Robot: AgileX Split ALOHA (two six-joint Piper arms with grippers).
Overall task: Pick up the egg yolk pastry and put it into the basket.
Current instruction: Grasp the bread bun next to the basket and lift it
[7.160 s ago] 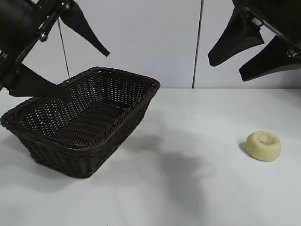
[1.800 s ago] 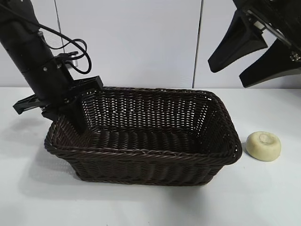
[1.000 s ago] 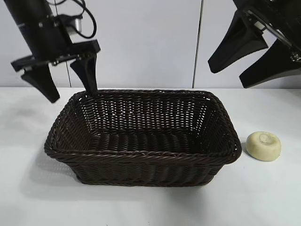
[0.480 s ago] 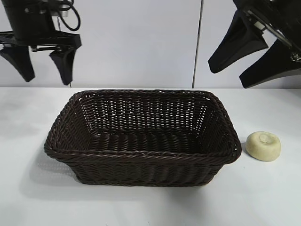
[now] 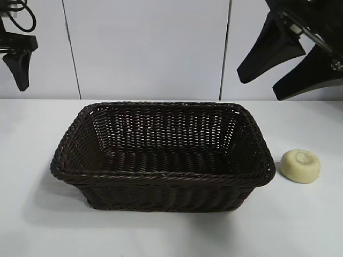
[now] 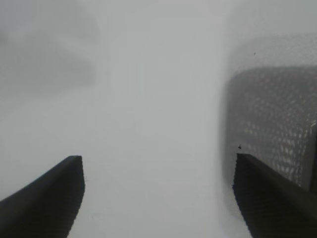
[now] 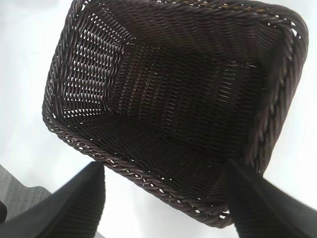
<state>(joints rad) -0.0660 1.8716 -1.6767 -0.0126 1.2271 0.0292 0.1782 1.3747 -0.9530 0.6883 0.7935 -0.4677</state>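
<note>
The large dark brown woven wicker basket point(image 5: 161, 155) sits mid-table; the small pale yellow egg yolk pastry point(image 5: 300, 165) lies just beside its right end (not inside). The left gripper point(image 6: 158, 198) and the right gripper point(image 5: 284, 69) hang spread, empty, above the white table point(image 5: 171, 235).

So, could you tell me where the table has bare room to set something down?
The table is bare in front of the basket, to its left, and in front of the egg yolk pastry. The tight spot is the narrow gap between the basket's right rim and the pastry.
</note>
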